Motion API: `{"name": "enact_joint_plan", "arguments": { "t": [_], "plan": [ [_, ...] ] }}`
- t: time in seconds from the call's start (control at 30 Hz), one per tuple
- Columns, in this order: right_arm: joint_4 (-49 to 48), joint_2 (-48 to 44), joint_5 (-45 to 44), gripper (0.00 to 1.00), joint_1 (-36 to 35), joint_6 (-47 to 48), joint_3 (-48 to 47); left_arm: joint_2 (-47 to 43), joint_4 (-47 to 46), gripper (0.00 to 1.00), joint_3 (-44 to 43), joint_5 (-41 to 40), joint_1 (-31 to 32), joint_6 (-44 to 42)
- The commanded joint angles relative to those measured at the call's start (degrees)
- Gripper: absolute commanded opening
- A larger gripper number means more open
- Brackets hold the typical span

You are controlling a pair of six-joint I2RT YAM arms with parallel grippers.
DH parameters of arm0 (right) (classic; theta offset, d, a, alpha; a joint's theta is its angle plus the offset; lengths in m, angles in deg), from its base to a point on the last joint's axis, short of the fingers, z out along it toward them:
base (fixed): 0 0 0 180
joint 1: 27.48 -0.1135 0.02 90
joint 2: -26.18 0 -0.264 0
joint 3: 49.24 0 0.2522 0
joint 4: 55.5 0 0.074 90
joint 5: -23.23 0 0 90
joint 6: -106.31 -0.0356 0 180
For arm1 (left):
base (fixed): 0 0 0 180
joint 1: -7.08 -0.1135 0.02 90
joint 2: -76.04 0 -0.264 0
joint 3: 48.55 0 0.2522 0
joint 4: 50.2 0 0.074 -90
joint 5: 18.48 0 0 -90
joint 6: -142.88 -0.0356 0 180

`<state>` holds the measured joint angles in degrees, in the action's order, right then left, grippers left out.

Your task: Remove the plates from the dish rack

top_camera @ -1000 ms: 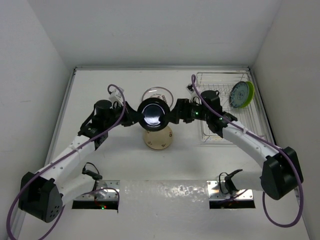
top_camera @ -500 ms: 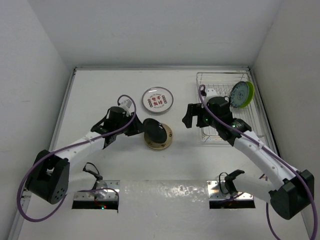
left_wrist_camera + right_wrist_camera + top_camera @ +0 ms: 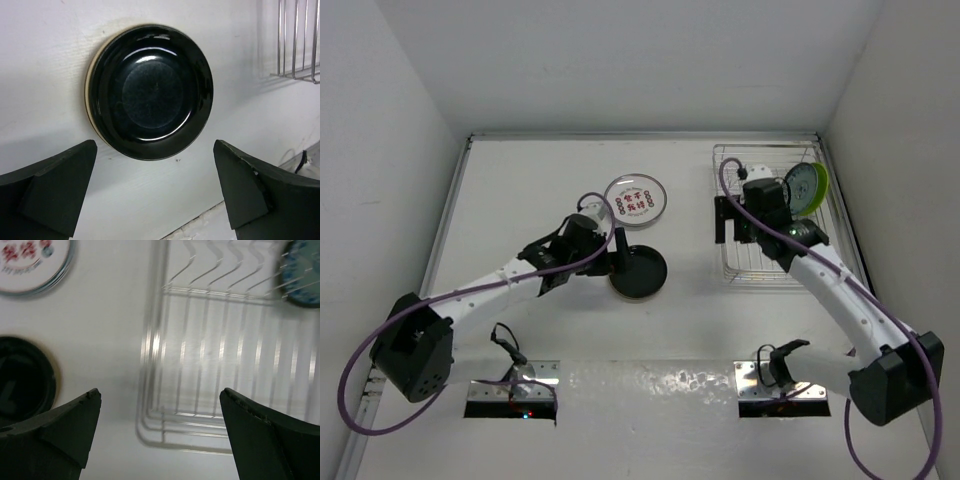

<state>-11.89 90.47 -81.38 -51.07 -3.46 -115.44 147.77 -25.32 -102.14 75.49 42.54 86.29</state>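
My left claw (image 3: 616, 258) stands wide at centre frame, holding nothing, just left of the black plate (image 3: 642, 272), which lies flat on a tan plate (image 3: 89, 95) on the white bench (image 3: 520, 180). A white plate (image 3: 635, 197) with red marks lies above them. My right claw (image 3: 724, 222), also wide and empty, hovers at the rack's (image 3: 765, 268) left edge, right of centre. A green plate (image 3: 809, 187) stands on edge in the rack's upper right corner.

Only a rim of the tan plate (image 3: 88, 95) shows under the black plate (image 3: 150, 92).
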Motion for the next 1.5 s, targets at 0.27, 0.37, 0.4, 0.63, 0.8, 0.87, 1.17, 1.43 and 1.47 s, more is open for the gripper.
{"name": "enact_joint_plan", "arguments": {
  "t": [0.27,0.37,0.4,0.63,0.8,0.87,1.17,1.43,1.47],
  "plan": [
    [-0.7,15.2,-16.3,0.99,18.2,8.8,-15.3,-16.8,24.7,1.0,-13.2,-22.4,2.5,-6.7],
    [-1.0,22.2,-18.3,0.92,21.9,7.6,-20.3,-20.3,28.6,1.0,-14.5,-24.9,2.5,-10.2],
    [-0.9,23.9,-18.0,0.88,23.3,7.1,-21.8,-21.1,28.3,1.0,-13.6,-25.3,2.5,-12.1],
    [-2.2,34.7,-17.7,0.63,27.5,11.3,-33.7,-21.3,24.7,1.0,-9.0,-26.3,2.2,-12.6],
    [1.7,41.4,-17.6,0.57,29.7,12.8,-41.2,-18.3,26.4,1.0,-9.8,-27.8,2.2,-12.0],
    [1.7,42.8,-16.9,0.53,30.3,13.0,-42.5,-19.4,26.3,1.0,-9.6,-28.1,2.2,-11.8],
    [1.1,47.1,-17.2,0.44,30.9,16.0,-45.4,-21.0,25.3,1.0,-9.2,-26.2,2.1,-12.6],
    [-1.5,47.4,-16.2,0.41,31.1,16.3,-43.6,-21.5,24.8,1.0,-9.0,-25.5,2.1,-12.8],
    [-1.5,47.3,-15.9,0.4,31.1,16.3,-43.6,-21.5,24.8,1.0,-9.0,-25.5,2.1,-12.8]
  ]
}}
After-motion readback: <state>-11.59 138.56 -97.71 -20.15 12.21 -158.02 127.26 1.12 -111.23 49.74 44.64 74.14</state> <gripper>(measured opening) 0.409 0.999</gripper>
